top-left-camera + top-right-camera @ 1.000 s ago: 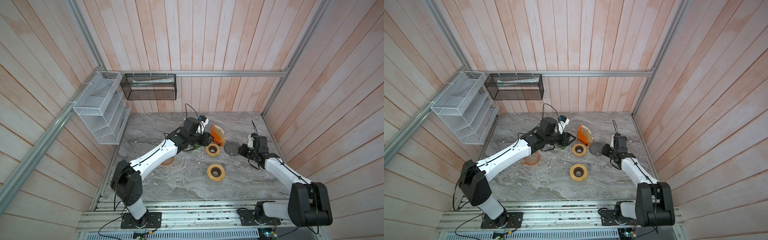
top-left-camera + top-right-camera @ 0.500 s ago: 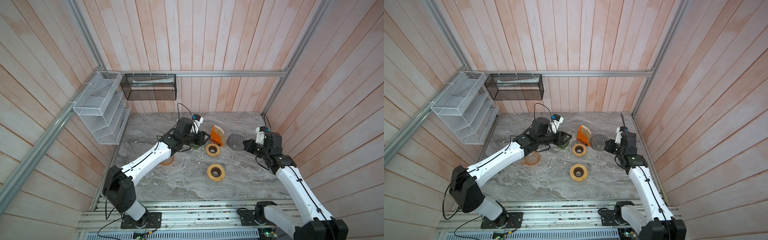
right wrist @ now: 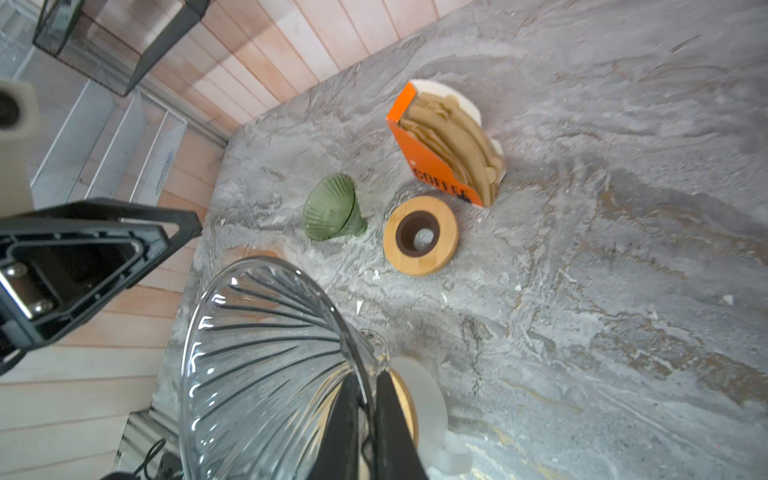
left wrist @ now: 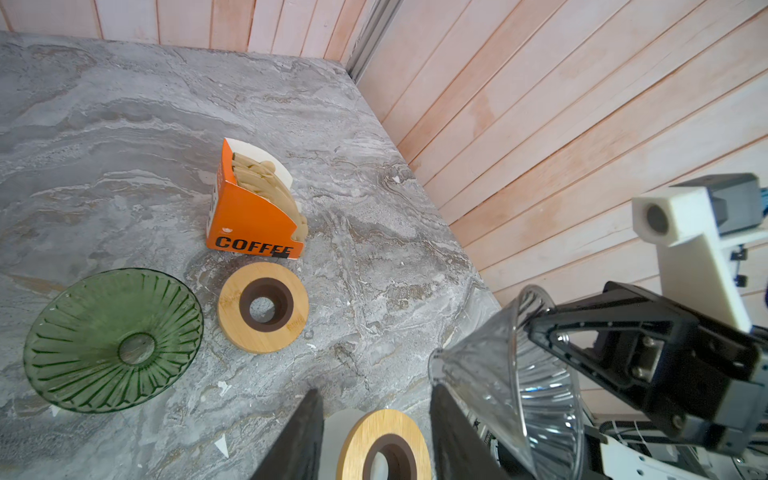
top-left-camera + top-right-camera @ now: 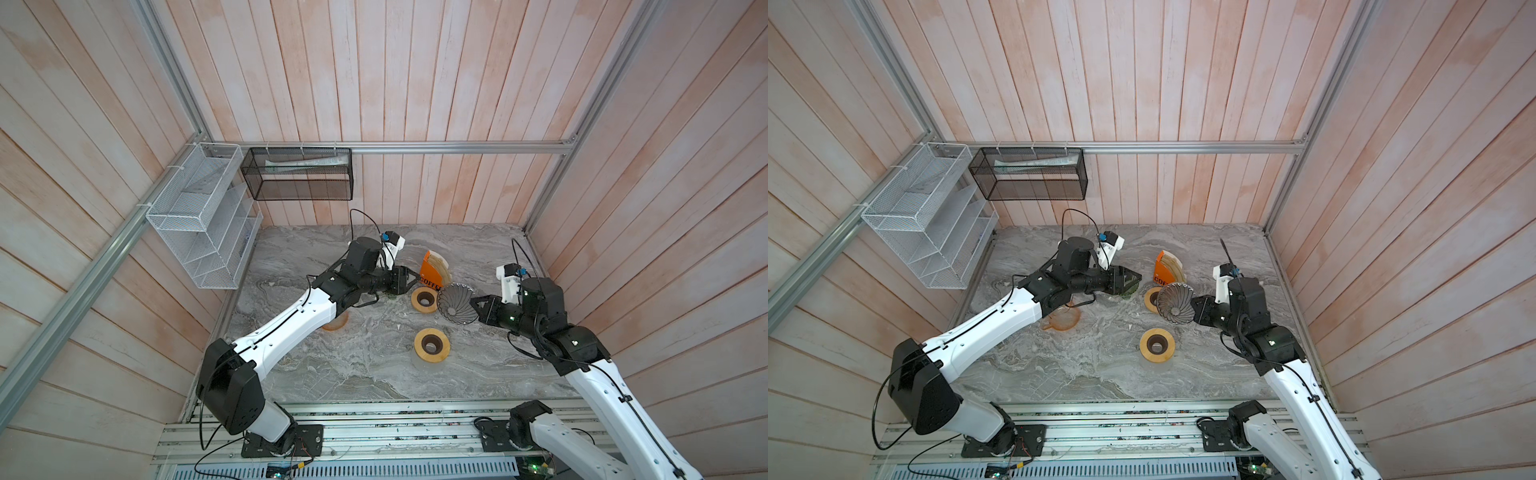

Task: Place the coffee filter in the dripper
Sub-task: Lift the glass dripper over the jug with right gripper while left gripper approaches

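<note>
Grey marble tabletop (image 5: 332,374) is hemmed by plank walls at back & both sides, w/ metal rails along the front. The widest bare stretch is front-centre, ahead of the nearer bamboo ring stand (image 5: 431,345). Brown paper coffee filters (image 4: 262,178) stand in the orange COFFEE carton (image 5: 430,274) at back-centre, just behind the farther bamboo ring stand (image 5: 424,299). A green ribbed glass dripper (image 4: 112,336) rests on the marble beside that ring.

L arm stretches diagonally from the front-left base, wrist about level. The left gripper (image 5: 413,277) points toward the carton above the green dripper, jaws parted, nothing btwn them. R arm is bent at the elbow. The right gripper (image 3: 365,386) is pinched tight on the wall of the clear ribbed glass dripper (image 5: 455,302), held tilted off the marble, just right of the farther ring.
</note>
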Controlling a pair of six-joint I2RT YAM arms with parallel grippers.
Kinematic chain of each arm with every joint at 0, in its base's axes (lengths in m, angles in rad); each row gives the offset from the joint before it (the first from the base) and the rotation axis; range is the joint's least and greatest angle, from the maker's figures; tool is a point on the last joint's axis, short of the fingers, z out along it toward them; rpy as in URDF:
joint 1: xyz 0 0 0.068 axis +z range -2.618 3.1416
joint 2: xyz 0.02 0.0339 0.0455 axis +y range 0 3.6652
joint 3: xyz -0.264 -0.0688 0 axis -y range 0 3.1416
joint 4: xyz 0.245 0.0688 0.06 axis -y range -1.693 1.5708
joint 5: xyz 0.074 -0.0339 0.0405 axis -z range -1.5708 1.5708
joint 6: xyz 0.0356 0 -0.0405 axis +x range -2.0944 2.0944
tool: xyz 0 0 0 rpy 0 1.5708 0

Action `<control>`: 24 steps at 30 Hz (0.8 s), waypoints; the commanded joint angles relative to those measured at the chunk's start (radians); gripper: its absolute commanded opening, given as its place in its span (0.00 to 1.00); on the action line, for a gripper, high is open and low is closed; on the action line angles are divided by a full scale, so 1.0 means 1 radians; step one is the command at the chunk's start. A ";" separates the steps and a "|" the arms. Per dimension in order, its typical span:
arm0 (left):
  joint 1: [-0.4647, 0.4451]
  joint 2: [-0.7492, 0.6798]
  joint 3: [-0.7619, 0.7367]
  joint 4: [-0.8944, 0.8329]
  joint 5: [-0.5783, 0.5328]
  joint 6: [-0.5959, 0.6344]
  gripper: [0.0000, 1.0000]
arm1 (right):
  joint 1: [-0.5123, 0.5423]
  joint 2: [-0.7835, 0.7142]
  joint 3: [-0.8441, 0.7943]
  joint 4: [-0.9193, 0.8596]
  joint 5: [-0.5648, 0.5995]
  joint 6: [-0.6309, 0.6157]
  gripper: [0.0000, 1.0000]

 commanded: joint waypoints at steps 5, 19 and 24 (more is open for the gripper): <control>0.003 -0.094 -0.096 0.003 0.070 -0.004 0.41 | 0.092 0.023 0.086 -0.118 0.023 0.030 0.00; 0.001 -0.208 -0.215 -0.051 0.104 0.007 0.38 | 0.140 0.066 -0.021 -0.021 -0.028 0.084 0.00; 0.001 -0.191 -0.216 -0.024 0.108 0.015 0.36 | 0.143 0.074 -0.059 0.029 -0.057 0.115 0.00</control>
